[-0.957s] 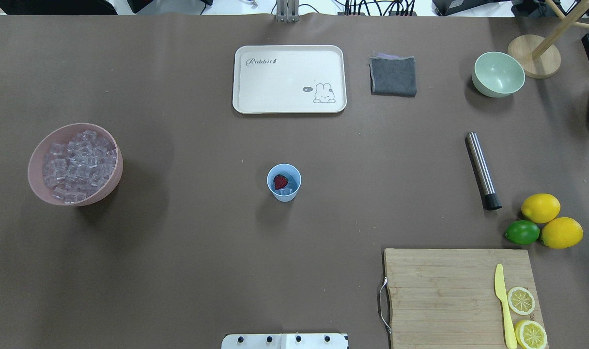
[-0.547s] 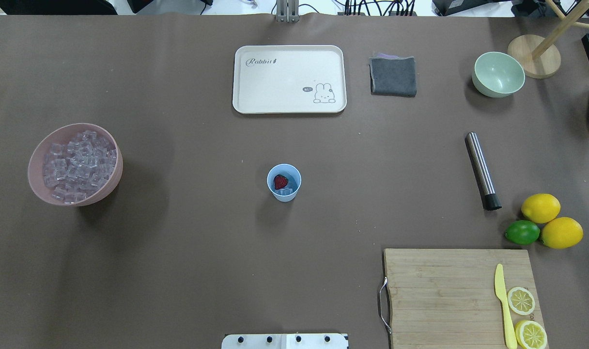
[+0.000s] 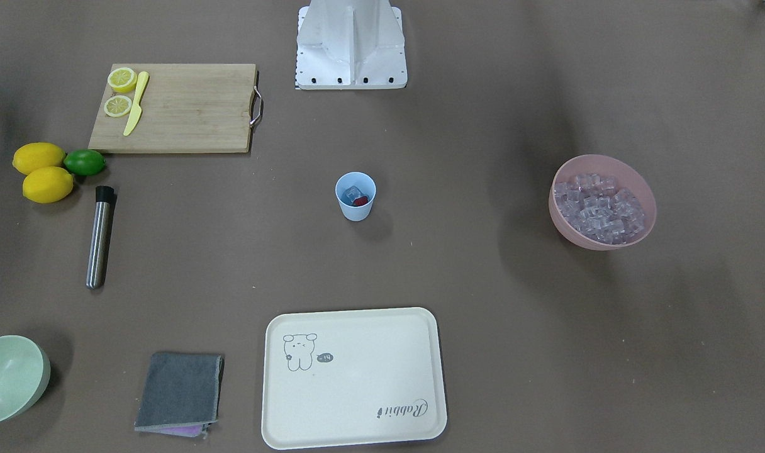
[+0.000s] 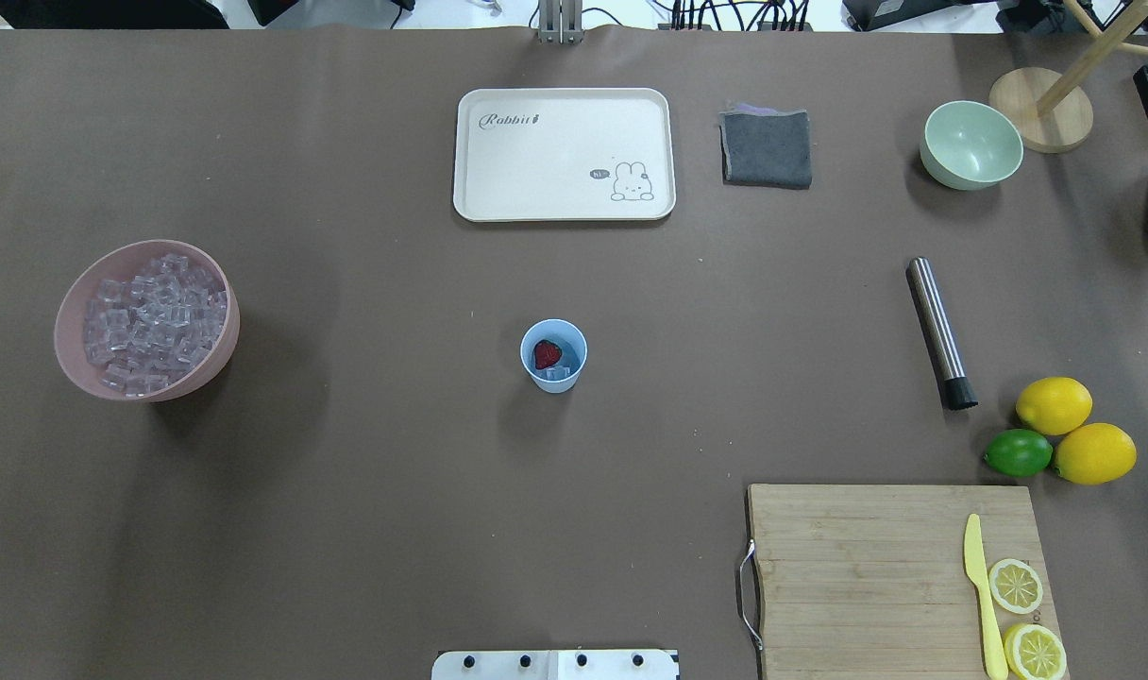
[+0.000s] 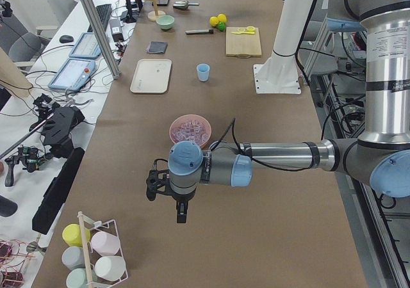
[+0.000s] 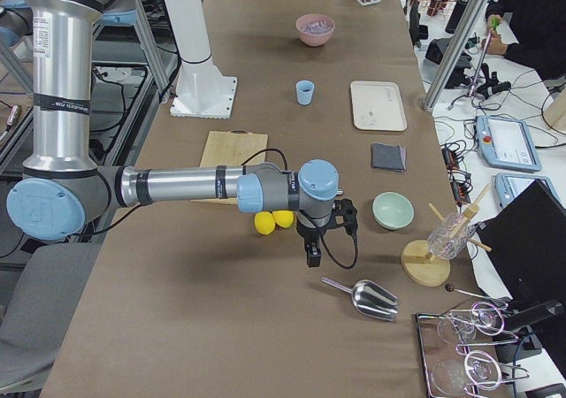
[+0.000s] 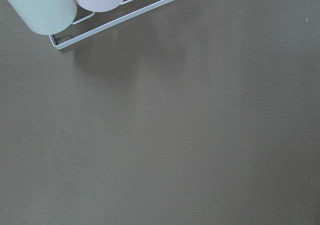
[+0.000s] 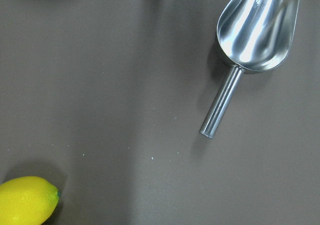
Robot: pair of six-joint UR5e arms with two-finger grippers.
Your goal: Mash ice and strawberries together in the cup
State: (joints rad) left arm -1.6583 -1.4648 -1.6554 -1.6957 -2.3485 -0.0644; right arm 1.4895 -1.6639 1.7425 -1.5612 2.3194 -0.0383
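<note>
Shows the cup point(image 4: 553, 376) upright mid-table, strawberry point(image 4: 547, 355) and ice point(image 3: 355, 192) inside.
Places a pink bowl point(image 4: 69, 326) heaped with more far left; left gripper point(image 5: 181, 215) hanging past that bowl, right gripper point(image 6: 313, 256) hanging far right between lemons point(image 6: 263, 223) and scoop point(image 6: 371, 299). Cannot tell whether either pincer is open or closed.

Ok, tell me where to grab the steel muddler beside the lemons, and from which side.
Take the muddler on its bare steel shaft, about midway, coming straight down from above. It lies flat on the table, black tip toward the lemons, so jaws should probably close across its narrow width.
</note>
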